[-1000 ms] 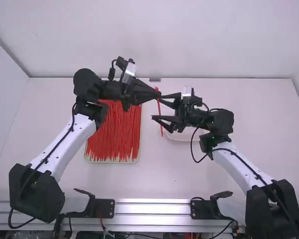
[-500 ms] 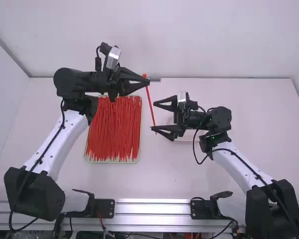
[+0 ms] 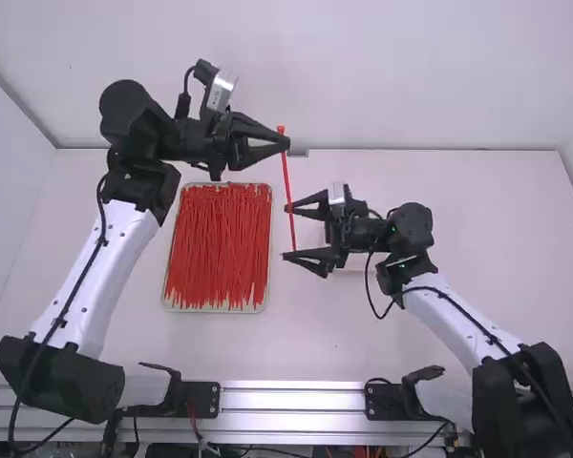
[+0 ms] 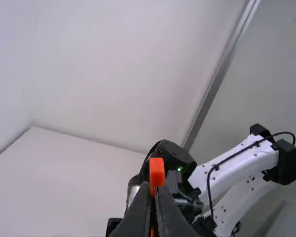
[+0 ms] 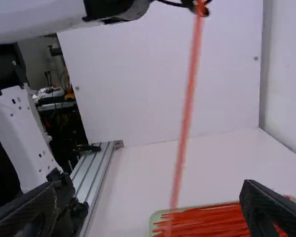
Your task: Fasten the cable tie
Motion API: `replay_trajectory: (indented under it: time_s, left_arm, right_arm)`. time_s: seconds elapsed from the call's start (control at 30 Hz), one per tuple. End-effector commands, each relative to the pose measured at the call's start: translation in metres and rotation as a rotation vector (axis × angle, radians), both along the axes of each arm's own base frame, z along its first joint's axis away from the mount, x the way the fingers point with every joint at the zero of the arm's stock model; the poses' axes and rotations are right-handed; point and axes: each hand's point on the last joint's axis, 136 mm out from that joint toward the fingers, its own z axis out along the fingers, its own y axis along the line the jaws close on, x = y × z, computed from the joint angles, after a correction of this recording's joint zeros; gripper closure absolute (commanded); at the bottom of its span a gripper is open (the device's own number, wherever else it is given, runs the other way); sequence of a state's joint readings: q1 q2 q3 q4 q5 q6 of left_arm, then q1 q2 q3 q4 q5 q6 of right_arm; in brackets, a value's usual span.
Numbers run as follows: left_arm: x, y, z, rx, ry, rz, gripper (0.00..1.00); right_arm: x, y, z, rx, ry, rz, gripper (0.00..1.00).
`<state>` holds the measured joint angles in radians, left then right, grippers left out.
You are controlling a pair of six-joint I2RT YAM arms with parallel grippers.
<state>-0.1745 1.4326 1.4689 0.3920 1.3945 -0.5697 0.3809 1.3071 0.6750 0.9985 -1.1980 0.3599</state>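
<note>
A single red cable tie hangs nearly straight down from my left gripper, which is raised above the table's back edge and shut on the tie just under its square head. In the left wrist view my gripper pinches the tie, with the right arm behind it. My right gripper is open, one finger on either side of the tie's lower end without touching it. In the right wrist view the tie runs down between my spread fingers.
A flat tray full of many loose red cable ties lies at left of centre, also seen as the ties in the right wrist view. A small white dish sits under the right gripper. White walls close off the back and sides.
My left arm has lifted and drawn back to the left, raising the tie until it hangs nearly vertical. My right gripper has shifted slightly left, still open around the tie's lower end.
</note>
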Motion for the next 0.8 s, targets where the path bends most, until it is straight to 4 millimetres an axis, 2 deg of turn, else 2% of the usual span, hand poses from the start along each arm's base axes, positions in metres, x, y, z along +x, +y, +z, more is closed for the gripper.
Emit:
replay_trajectory:
  time_s: [0.0, 0.2, 0.33, 0.4, 0.5, 0.53, 0.6, 0.67, 0.77]
  left_arm:
    - [-0.003, -0.004, 0.007, -0.011, -0.061, 0.004, 0.98]
    - [-0.001, -0.002, 0.008, -0.012, -0.062, 0.015, 0.98]
    - [-0.001, -0.001, 0.009, -0.014, -0.072, 0.018, 0.98]
    - [0.000, 0.000, 0.009, -0.014, -0.076, 0.020, 0.98]
    - [-0.002, -0.002, 0.009, -0.014, -0.075, 0.012, 0.98]
    - [-0.002, -0.002, 0.009, -0.014, -0.075, 0.012, 0.98]
    - [-0.002, -0.001, 0.009, -0.013, -0.075, 0.013, 0.98]
    - [0.000, 0.001, 0.009, -0.012, -0.075, 0.017, 0.98]
    - [0.001, 0.002, 0.007, -0.009, -0.067, 0.020, 0.98]
  right_arm:
    - [-0.006, 0.007, 0.009, 0.007, -0.054, 0.030, 0.00]
    - [-0.009, 0.012, 0.001, -0.012, -0.045, 0.045, 0.02]
    - [-0.008, 0.012, -0.002, -0.022, -0.042, 0.043, 0.11]
    - [-0.009, 0.012, -0.003, -0.024, -0.038, 0.046, 0.18]
    - [-0.009, 0.012, -0.003, -0.024, -0.039, 0.045, 0.35]
    - [-0.009, 0.012, -0.003, -0.024, -0.039, 0.045, 0.44]
    - [-0.009, 0.012, -0.003, -0.024, -0.038, 0.044, 0.70]
    - [-0.009, 0.012, -0.003, -0.024, -0.039, 0.045, 0.79]
    - [-0.005, 0.010, -0.005, -0.029, -0.024, 0.034, 0.79]
